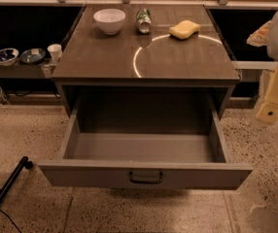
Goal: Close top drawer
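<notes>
The top drawer [80, 174] is pulled far out of the grey cabinet toward me. Its inside is empty, and its flat grey front carries a small dark bail handle [146, 177] at centre. The two lower drawers are hidden beneath it. My gripper [271, 111] hangs at the right edge of the view, pale yellow under a white arm section. It is to the right of the drawer's right side wall, above the floor and apart from the drawer, holding nothing that I can see.
On the cabinet top [178, 62] stand a white bowl [109, 21], a can [143, 21] lying on its side and a yellow sponge [184, 29]. A low shelf at left holds two small bowls [5, 56] and a cup [55, 52]. A black pole [5, 188] lies on the floor at lower left.
</notes>
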{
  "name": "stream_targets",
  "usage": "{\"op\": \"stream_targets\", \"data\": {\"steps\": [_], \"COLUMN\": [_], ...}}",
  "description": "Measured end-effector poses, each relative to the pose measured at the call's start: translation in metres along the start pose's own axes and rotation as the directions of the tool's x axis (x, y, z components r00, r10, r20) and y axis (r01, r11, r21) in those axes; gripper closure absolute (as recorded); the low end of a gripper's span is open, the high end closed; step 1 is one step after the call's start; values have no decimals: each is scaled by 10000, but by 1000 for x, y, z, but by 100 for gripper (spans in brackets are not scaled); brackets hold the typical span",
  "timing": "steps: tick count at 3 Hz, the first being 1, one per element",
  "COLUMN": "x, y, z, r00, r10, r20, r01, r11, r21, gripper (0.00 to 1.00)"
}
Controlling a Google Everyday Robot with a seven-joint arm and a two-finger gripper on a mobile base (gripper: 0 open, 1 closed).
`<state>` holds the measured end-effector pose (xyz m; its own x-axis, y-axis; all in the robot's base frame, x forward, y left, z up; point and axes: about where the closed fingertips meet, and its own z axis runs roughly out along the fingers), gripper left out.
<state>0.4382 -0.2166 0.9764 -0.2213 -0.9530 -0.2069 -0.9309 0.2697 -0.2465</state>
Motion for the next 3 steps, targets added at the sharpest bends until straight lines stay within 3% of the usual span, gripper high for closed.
{"op": "stream_targets", "data": {"steps": [1,2,3], "x": [2,15,31], "y": [1,14,49], "z": [6,62,127], "r00": [10000,9987,9959], "r10": [-30,-498,-852], "r20": [-29,-145,303], "r01": [30,485,887], "r11": [10000,9957,9856], "r21": [-62,-787,-1443], "gripper": [0,0,0]}}
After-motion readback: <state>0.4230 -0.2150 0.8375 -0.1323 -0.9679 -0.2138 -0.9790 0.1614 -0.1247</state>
